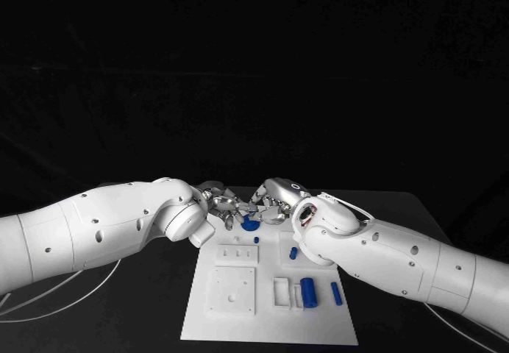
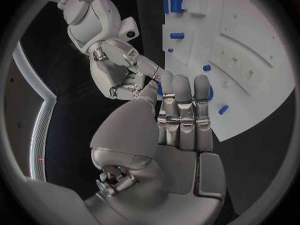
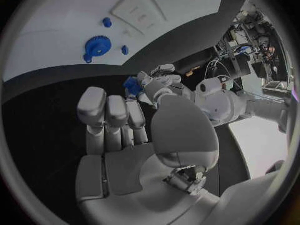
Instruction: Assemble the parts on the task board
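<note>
The white task board lies in the middle of the black table. My two hands meet fingertip to fingertip over its far edge. My left hand is closing on a small blue part at its fingertips; this hand is also in its own wrist view and in the right wrist view. My right hand faces it with nothing in its palm; its fingertips pinch the part. A blue gear lies on the board just below the hands.
On the board lie a short blue peg, a small blue stud, a thick blue cylinder in a white holder and a slim blue peg. Two raised white plates sit on its left half. Cables trail at the table's sides.
</note>
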`<control>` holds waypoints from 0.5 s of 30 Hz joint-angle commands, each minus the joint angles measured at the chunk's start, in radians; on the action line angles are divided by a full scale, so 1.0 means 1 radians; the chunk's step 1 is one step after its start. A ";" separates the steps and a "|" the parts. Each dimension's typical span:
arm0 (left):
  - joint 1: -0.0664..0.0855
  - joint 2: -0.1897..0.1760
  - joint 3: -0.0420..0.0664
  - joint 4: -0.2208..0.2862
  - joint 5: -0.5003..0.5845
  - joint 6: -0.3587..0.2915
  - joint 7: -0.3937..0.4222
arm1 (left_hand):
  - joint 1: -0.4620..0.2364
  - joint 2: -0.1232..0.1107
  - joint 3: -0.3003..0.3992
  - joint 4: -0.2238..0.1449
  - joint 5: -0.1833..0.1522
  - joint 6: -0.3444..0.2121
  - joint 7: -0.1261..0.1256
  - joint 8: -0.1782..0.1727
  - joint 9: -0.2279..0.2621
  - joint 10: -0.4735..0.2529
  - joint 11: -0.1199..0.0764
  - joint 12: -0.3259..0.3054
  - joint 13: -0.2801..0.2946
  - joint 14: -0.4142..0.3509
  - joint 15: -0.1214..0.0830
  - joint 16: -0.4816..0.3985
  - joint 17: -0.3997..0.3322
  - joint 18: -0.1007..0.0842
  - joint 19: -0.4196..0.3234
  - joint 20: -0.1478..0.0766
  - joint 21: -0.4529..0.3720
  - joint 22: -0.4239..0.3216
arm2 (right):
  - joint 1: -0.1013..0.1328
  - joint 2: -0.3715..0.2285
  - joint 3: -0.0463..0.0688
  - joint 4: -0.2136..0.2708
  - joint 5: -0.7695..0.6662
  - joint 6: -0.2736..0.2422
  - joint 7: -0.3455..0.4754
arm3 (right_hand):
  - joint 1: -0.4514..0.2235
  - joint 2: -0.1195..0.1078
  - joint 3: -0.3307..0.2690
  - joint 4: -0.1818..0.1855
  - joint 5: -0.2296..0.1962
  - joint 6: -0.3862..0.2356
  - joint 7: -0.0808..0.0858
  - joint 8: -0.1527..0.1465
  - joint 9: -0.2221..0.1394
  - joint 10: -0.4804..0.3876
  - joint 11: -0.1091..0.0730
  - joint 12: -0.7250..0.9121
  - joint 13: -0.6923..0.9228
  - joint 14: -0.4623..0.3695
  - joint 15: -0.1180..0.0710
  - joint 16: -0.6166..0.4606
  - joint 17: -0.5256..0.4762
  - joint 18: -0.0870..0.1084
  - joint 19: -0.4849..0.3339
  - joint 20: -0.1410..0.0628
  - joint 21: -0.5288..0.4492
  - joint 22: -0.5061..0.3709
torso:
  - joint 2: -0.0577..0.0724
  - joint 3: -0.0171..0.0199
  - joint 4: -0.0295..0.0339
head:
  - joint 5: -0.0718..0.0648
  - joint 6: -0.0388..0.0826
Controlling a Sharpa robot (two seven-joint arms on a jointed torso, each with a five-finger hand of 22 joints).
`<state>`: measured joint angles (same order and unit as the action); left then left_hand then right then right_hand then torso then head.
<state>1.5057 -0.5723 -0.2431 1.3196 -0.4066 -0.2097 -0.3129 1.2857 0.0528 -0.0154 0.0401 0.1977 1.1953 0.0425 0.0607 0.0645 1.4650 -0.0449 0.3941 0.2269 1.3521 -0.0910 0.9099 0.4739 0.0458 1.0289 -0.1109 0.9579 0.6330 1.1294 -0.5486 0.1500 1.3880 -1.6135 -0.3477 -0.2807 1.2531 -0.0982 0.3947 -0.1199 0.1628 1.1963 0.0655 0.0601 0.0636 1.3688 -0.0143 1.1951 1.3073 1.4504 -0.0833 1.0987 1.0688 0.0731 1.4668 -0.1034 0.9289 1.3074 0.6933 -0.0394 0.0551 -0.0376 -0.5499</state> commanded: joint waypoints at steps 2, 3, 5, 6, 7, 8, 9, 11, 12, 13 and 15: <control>0.002 0.008 0.003 0.007 -0.003 0.024 0.009 | 0.009 0.011 0.006 -0.019 0.039 0.019 -0.004 0.005 0.004 0.048 -0.010 0.000 0.000 -0.001 -0.007 0.005 0.002 -0.004 -0.002 -0.004 -0.003 0.002 | -0.001 0.005 -0.003 0.005 -0.014 0.023 0.001 | 0.000 -0.001 -0.001 0.003 0.006 0.005 0.000 0.002 0.001 0.000 -0.010 -0.005 0.008 0.001 -0.008 -0.004 -0.001 0.001 0.049 -0.007 0.001 0.117 | -0.001 0.0003 -0.0002 | 0.001 0.000; 0.002 0.008 0.003 0.007 -0.004 0.024 0.008 | 0.009 0.014 0.007 -0.021 0.043 0.023 -0.005 0.004 0.005 0.048 -0.010 0.001 0.001 -0.001 -0.008 0.005 0.002 -0.004 -0.002 -0.004 -0.003 0.003 | -0.001 0.005 -0.003 0.006 -0.014 0.024 0.001 | 0.000 -0.001 -0.001 0.003 0.006 0.005 0.000 0.002 0.001 0.000 -0.010 -0.005 0.008 0.001 -0.008 -0.004 -0.001 0.001 0.049 -0.007 0.001 0.117 | 0.000 0.0003 -0.0009 | 0.002 0.000; 0.002 0.009 0.003 0.006 -0.005 0.025 0.007 | 0.008 0.018 0.009 -0.031 0.049 0.030 -0.007 0.004 0.006 0.048 -0.010 0.003 0.001 -0.001 -0.008 0.007 0.003 -0.005 -0.002 -0.005 -0.002 0.005 | -0.001 0.005 -0.004 0.006 -0.014 0.025 0.001 | 0.000 -0.001 -0.001 0.003 0.006 0.005 0.000 0.002 0.001 0.000 -0.010 -0.005 0.008 0.001 -0.008 -0.004 -0.001 0.001 0.049 -0.007 0.001 0.117 | 0.000 0.0005 -0.0012 | 0.002 -0.001; 0.002 0.010 0.003 0.006 -0.006 0.025 0.006 | 0.009 0.020 0.011 -0.034 0.056 0.033 -0.009 0.004 0.006 0.048 -0.011 0.005 0.001 0.000 -0.009 0.008 0.004 -0.005 -0.002 -0.006 -0.002 0.005 | -0.001 0.005 -0.004 0.006 -0.015 0.025 0.000 | 0.000 -0.001 -0.001 0.003 0.006 0.005 0.000 0.002 0.001 0.000 -0.010 -0.005 0.008 0.001 -0.008 -0.004 -0.001 0.001 0.049 -0.007 0.001 0.117 | 0.000 0.0004 -0.0014 | 0.002 -0.001; 0.002 0.010 0.003 0.006 -0.006 0.026 0.005 | 0.009 0.022 0.012 -0.036 0.058 0.034 -0.009 0.004 0.006 0.048 -0.011 0.006 0.001 0.000 -0.009 0.009 0.004 -0.005 -0.002 -0.006 -0.002 0.006 | -0.001 0.005 -0.005 0.007 -0.015 0.026 0.000 | 0.000 -0.001 -0.001 0.003 0.006 0.005 0.000 0.002 0.001 0.000 -0.010 -0.005 0.008 0.001 -0.008 -0.004 -0.001 0.001 0.049 -0.007 0.001 0.117 | -0.001 0.0001 -0.0013 | 0.002 -0.002; 0.002 0.010 0.003 0.005 -0.007 0.026 0.004 | 0.008 0.023 0.014 -0.041 0.060 0.035 -0.010 0.004 0.006 0.048 -0.011 0.007 0.001 0.000 -0.009 0.009 0.004 -0.006 -0.002 -0.006 -0.001 0.007 | -0.001 0.005 -0.005 0.007 -0.015 0.026 0.000 | 0.000 -0.001 -0.001 0.003 0.006 0.005 0.000 0.002 0.001 0.000 -0.010 -0.005 0.008 0.001 -0.008 -0.004 -0.001 0.001 0.049 -0.007 0.001 0.117 | -0.001 0.0001 -0.0012 | 0.002 -0.002; 0.002 0.011 0.003 0.005 -0.007 0.027 0.003 | 0.007 0.024 0.016 -0.043 0.063 0.037 -0.011 0.004 0.006 0.048 -0.011 0.008 0.001 -0.001 -0.009 0.010 0.005 -0.006 -0.003 -0.006 -0.001 0.007 | -0.001 0.005 -0.005 0.007 -0.015 0.027 -0.001 | 0.000 -0.001 -0.001 0.003 0.006 0.005 0.000 0.002 0.001 0.000 -0.010 -0.005 0.008 0.001 -0.008 -0.004 -0.001 0.001 0.049 -0.007 0.001 0.117 | 0.000 0.0002 -0.0012 | 0.002 -0.002; 0.002 0.012 0.003 0.005 -0.008 0.027 0.002 | 0.013 0.030 0.026 -0.051 0.066 0.045 -0.013 0.005 0.008 0.048 -0.011 0.009 0.001 0.000 -0.010 0.011 0.006 -0.006 -0.003 -0.007 -0.001 0.008 | -0.001 0.005 -0.006 0.008 -0.015 0.027 -0.002 | 0.001 0.000 -0.004 0.003 0.007 0.006 -0.001 0.002 0.001 0.000 -0.011 -0.004 0.009 0.001 -0.008 -0.004 -0.002 0.001 0.050 -0.007 0.000 0.117 | 0.000 0.0005 -0.0010 | 0.002 -0.002; 0.002 0.012 0.003 0.005 -0.009 0.028 0.002 | 0.015 0.031 0.035 -0.056 0.066 0.051 -0.015 0.005 0.009 0.048 -0.011 0.011 0.001 0.000 -0.010 0.012 0.006 -0.006 -0.004 -0.007 0.000 0.009 | -0.001 0.006 -0.007 0.008 -0.016 0.028 -0.002 | 0.001 0.000 -0.004 0.003 0.007 0.006 -0.001 0.002 0.001 0.000 -0.011 -0.004 0.009 0.001 -0.008 -0.004 -0.002 0.001 0.050 -0.007 0.000 0.117 | 0.000 0.0005 -0.0010 | 0.002 -0.002; 0.002 0.013 0.003 0.005 -0.009 0.029 0.002 | 0.012 0.032 0.044 -0.058 0.074 0.055 -0.016 0.004 0.010 0.048 -0.011 0.012 0.001 0.000 -0.011 0.013 0.007 -0.007 -0.004 -0.008 0.000 0.010 | -0.001 0.006 -0.007 0.008 -0.016 0.028 -0.003 | 0.001 0.000 -0.004 0.003 0.007 0.006 -0.001 0.002 0.001 0.000 -0.011 -0.004 0.009 0.001 -0.008 -0.004 -0.002 0.001 0.050 -0.007 0.000 0.117 | 0.000 0.0008 -0.0007 | 0.001 -0.002; 0.002 0.013 0.003 0.004 -0.009 0.029 0.002 | 0.002 0.031 0.066 -0.059 0.125 0.071 -0.021 0.006 0.015 0.049 -0.012 0.019 0.002 0.002 -0.012 0.016 0.009 -0.008 -0.005 -0.009 0.001 0.012 | -0.001 0.006 -0.008 0.008 -0.016 0.028 -0.003 | 0.001 0.000 -0.004 0.003 0.007 0.006 -0.001 0.002 0.001 0.000 -0.011 -0.004 0.009 0.001 -0.008 -0.004 -0.002 0.001 0.050 -0.007 0.000 0.117 | -0.001 0.0008 -0.0007 | 0.001 -0.004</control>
<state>1.5056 -0.5669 -0.2434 1.3170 -0.4162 -0.2082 -0.3285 1.2913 0.0749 0.0381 -0.0188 0.3024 1.2290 0.0478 0.0606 0.0696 1.4650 -0.0518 0.4070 0.2273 1.3528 -0.0982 0.9218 0.4820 0.0458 1.0253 -0.1145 0.9580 0.6437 1.1295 -0.5474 0.1439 1.3914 -1.6171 -0.3403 -0.2871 1.2531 -0.0982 0.3946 -0.1201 0.1668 1.1960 0.0656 0.0566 0.0637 1.3690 -0.0215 1.1951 1.3073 1.4504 -0.0832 1.0987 1.0678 0.0730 1.4668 -0.1034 0.9289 1.3074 0.6929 -0.0388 0.0541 -0.0353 -0.5519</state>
